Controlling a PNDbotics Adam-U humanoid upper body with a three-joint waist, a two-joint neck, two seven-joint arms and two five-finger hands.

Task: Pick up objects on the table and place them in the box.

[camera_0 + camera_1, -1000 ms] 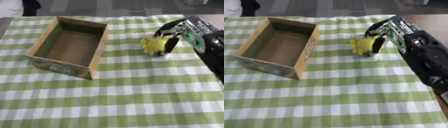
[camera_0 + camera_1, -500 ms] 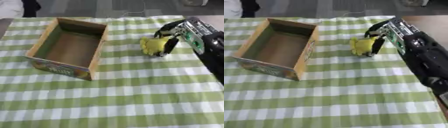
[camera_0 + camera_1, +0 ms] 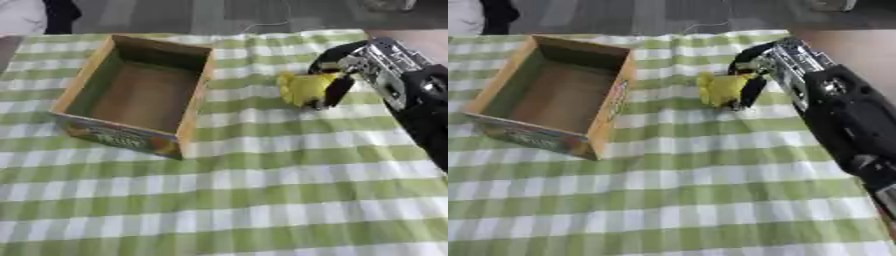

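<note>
The box (image 3: 140, 97) sits on the left half of the table, open side up and, as far as I can see, with nothing in it; its long walls run away from me at a slight slant. To its right, well apart from it across the green checked cloth (image 3: 262, 200), lies the yellow toy (image 3: 302, 88), a small soft-looking lump I can't identify further. My right hand (image 3: 337, 75) is on it: the black fingers curl down over its right side and top, so I read the hand as closed around the toy, though the toy looks to be resting on the cloth and not lifted. My left hand shows in neither view.

What worries me from here is the hold. The fingers are on the far and near sides of the toy but leave its left end free, and I can't see the thumb, so if I lift, it may roll out to the left and drop short of the box. The cloth is another risk: fingertips pressed low could pinch it and drag it, shifting the box. On the carry across, a low toy could clip the near wall and tip or push the box.
</note>
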